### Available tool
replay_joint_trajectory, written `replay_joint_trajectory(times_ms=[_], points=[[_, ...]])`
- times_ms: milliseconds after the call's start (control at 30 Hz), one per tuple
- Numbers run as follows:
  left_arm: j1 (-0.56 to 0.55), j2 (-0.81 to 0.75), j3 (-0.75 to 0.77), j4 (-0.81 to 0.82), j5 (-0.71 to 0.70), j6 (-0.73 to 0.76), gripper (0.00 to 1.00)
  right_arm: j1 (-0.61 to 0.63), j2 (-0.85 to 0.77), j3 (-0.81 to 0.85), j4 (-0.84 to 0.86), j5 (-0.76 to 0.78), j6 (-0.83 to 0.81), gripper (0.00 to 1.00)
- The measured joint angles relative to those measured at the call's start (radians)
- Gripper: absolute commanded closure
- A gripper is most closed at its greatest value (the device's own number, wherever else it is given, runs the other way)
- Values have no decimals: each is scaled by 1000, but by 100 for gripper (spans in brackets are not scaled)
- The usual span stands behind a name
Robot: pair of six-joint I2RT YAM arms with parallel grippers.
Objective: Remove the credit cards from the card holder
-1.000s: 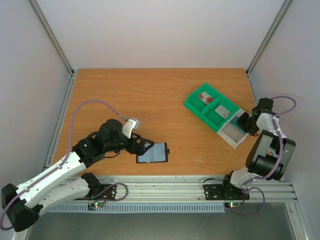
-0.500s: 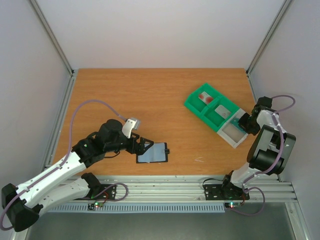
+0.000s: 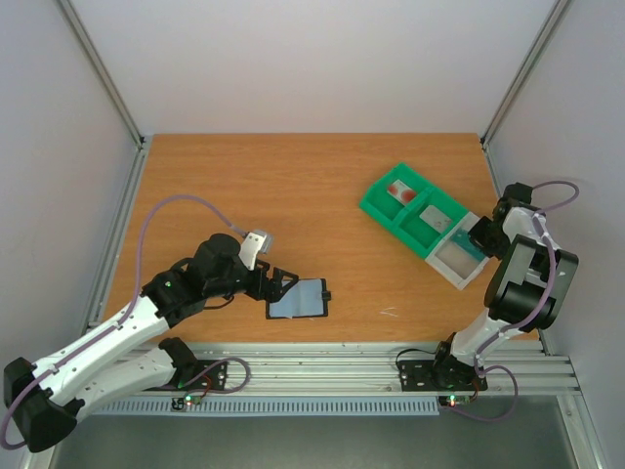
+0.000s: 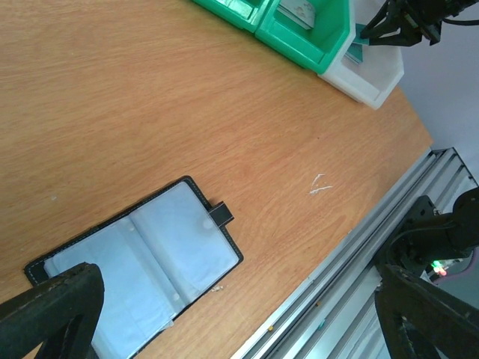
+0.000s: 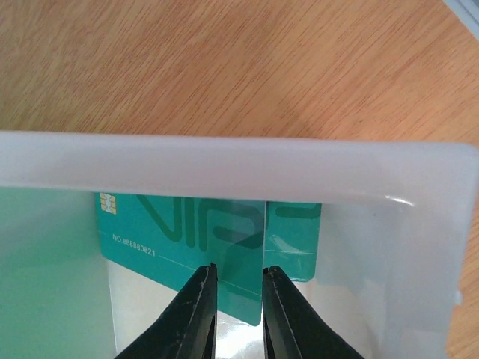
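Right arm (image 3: 522,283) shifted, teal card (image 5: 187,232) in white bin (image 5: 224,161) visible wrist-side

And there's the left arm (image 3: 103,342), white shells over black joints, silver camera block (image 3: 259,241) just behind its black two-finger claw (image 3: 283,285), mauve cable (image 3: 181,198) looping back from there, right arm (image 3: 532,283) dressed alike.

Right arm (image 3: 522,283) has shifted slightly, its fingers (image 5: 200,314) now parted over the teal card (image 5: 172,232)
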Motion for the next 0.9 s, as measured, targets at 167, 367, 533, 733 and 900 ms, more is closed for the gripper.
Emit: replay_joint_trajectory(times_ms=[167, 367, 533, 733, 900], points=[[0, 1, 0, -13, -18, 11, 1, 2, 3, 2, -2, 16, 39, 79], [0, 1, 0, -16, -32, 22, 1, 9, 20, 29, -41, 75, 104, 77], [0, 1, 0, -31, -46, 22, 1, 31, 30, 69, -88, 133, 164, 76], [0, 1, 0, -54, -74, 22, 1, 64, 26, 102, -140, 161, 212, 73], [0, 1, 11, -94, -126, 21, 1, 115, -23, 106, -182, 139, 222, 71]])
